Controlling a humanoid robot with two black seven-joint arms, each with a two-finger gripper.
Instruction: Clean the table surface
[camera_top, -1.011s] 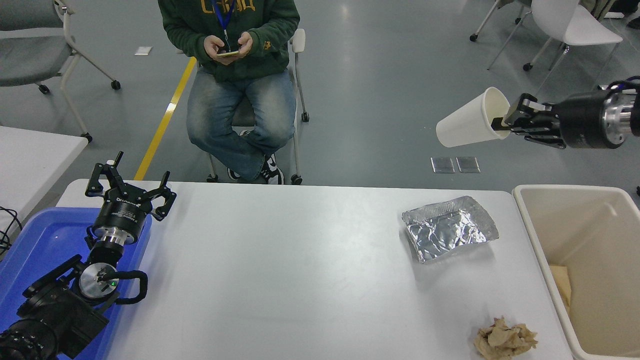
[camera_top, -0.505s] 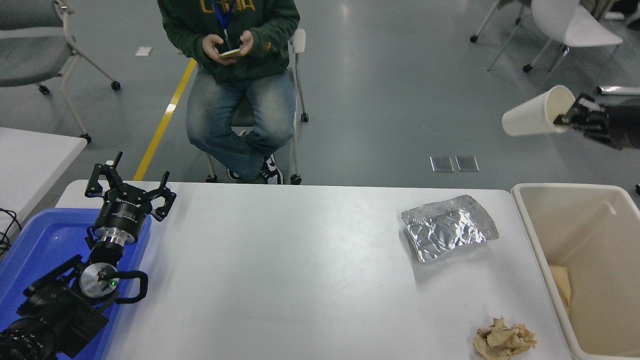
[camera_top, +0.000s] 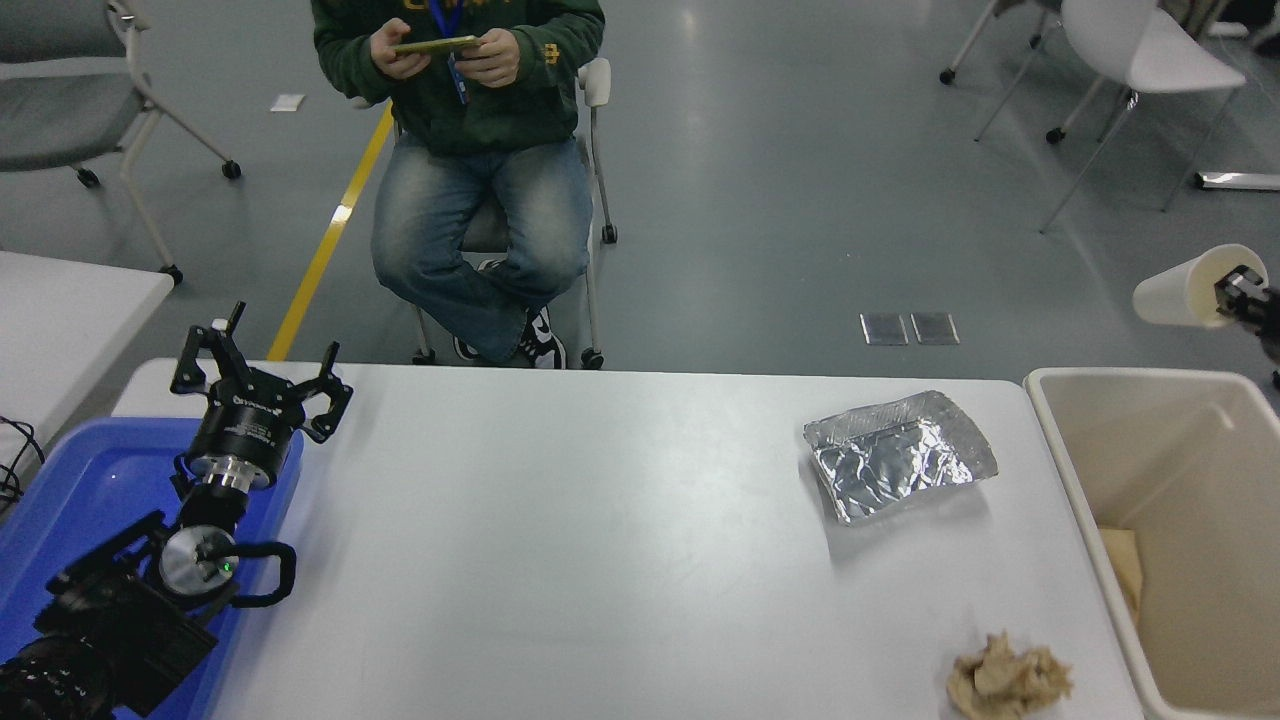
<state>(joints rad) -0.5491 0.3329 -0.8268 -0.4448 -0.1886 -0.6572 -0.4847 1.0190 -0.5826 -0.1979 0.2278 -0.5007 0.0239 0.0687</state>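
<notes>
The white table surface (camera_top: 600, 540) fills the lower middle of the head view. On it lie a crumpled foil tray (camera_top: 896, 454) at the right and a crumpled brown paper ball (camera_top: 1006, 680) at the front right. My right gripper (camera_top: 1238, 290) is at the right edge, shut on the rim of a white paper cup (camera_top: 1188, 290) held on its side in the air just beyond the beige bin's (camera_top: 1075, 470) far edge. My left gripper (camera_top: 262, 374) is open, parked over the blue tray (camera_top: 60, 480) at the lower left.
The beige bin stands off the table's right end with some pale waste inside. A person sits on a chair (camera_top: 597, 130) beyond the far edge, holding a phone. A smaller white table (camera_top: 70, 310) is at the left. Chairs stand at the back corners.
My right gripper has carried the paper cup to the right and downward, toward the bin, and is now mostly out of the picture. The person has raised the phone. The left arm has not moved.
</notes>
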